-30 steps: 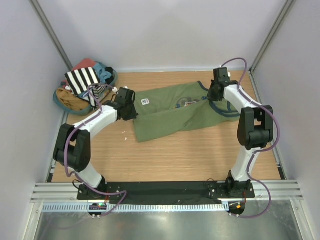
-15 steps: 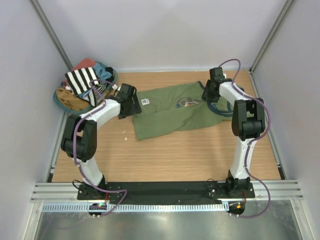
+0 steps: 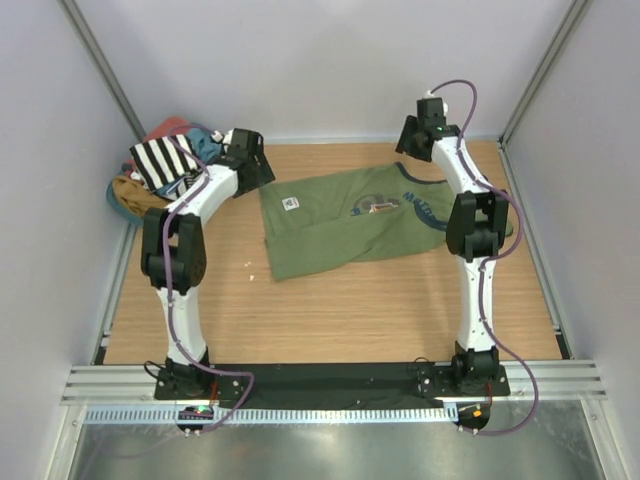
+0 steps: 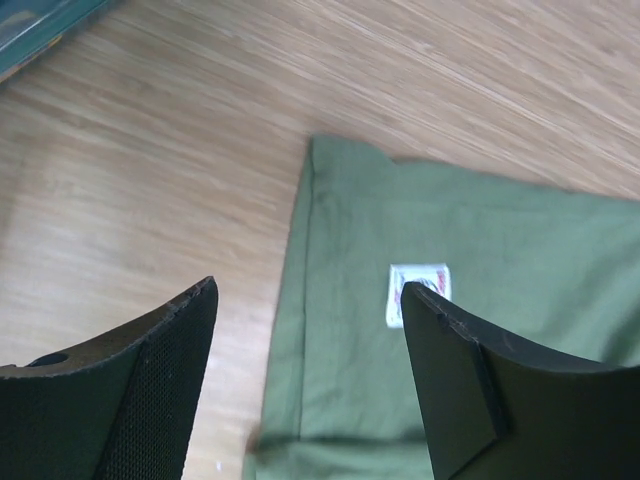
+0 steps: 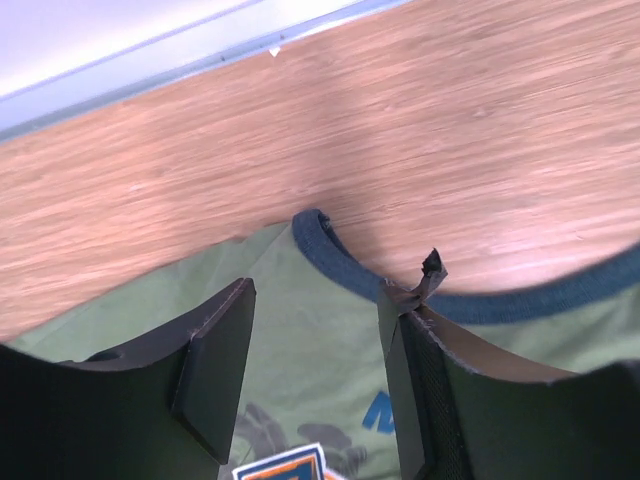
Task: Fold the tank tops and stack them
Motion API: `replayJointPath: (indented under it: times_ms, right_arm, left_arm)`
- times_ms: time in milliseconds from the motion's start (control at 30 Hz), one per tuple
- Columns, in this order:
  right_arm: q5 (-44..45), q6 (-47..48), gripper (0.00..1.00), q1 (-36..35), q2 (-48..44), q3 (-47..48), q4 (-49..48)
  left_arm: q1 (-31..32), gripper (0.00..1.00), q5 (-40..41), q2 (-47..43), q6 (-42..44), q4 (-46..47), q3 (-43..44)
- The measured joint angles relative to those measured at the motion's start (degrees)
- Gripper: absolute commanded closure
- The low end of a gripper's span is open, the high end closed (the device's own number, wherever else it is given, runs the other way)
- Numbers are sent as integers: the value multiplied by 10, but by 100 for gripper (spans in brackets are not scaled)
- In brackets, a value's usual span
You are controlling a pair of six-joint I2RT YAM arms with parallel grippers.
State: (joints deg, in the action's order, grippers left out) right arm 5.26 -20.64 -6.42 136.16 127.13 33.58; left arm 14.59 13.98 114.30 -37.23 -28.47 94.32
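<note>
Olive tank top lies on the table, maybe folded once; striped tank top sits in the corner pile, unfolded. Left gripper and right gripper both gape, holding nothing, so folding and stacking are still left

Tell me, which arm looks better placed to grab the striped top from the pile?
Probably left. The left gripper, open, hovers beside the clothes pile holding the striped tank top; the right gripper is across the table, above the olive tank top's blue-trimmed end.
</note>
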Motion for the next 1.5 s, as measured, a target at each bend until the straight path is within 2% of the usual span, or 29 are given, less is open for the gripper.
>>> replayJointPath:
  times_ms: [167,367,700,733,833,1000,1067,1100,1133,1233,1367,1400,1467,1500]
  right_arm:
    - [-18,12,42,0,48,21,3]
    - [-50,22,41,0,91,32,-15]
    - [-69,35,41,0,118,39,-60]
    - [-69,39,48,0,119,39,-64]
    - [-69,45,53,0,122,39,-72]
    - [-69,49,50,0,124,39,-83]
    - [-69,50,50,0,124,39,-86]
    - [-69,50,53,0,125,39,-87]
    - [-69,51,58,0,125,39,-90]
    - [-69,51,66,0,129,39,-96]
    - [-71,50,69,0,131,39,-103]
    - [-72,50,73,0,131,39,-104]
    - [-76,49,92,0,132,39,-106]
    - [-78,47,96,0,132,39,-109]
  left_arm:
    - [-14,24,-2,85,0,-11,48]
    - [-17,16,-14,137,0,-23,83]
    - [-17,19,-22,168,-3,-21,134]
    - [-18,20,-23,172,-3,-21,138]
    - [-18,23,-27,187,-9,-21,148]
    - [-19,24,-30,202,-13,-21,163]
    - [-19,28,-30,206,-14,-22,169]
    - [-19,32,-30,209,-14,-22,173]
    - [-19,39,-30,212,-14,-22,177]
    - [-21,48,-33,225,-16,-23,194]
    - [-23,56,-42,231,-20,-21,202]
    - [-23,61,-44,231,-23,-21,202]
    - [-23,88,-53,232,-27,-19,202]
    - [-24,89,-56,233,-34,-19,202]
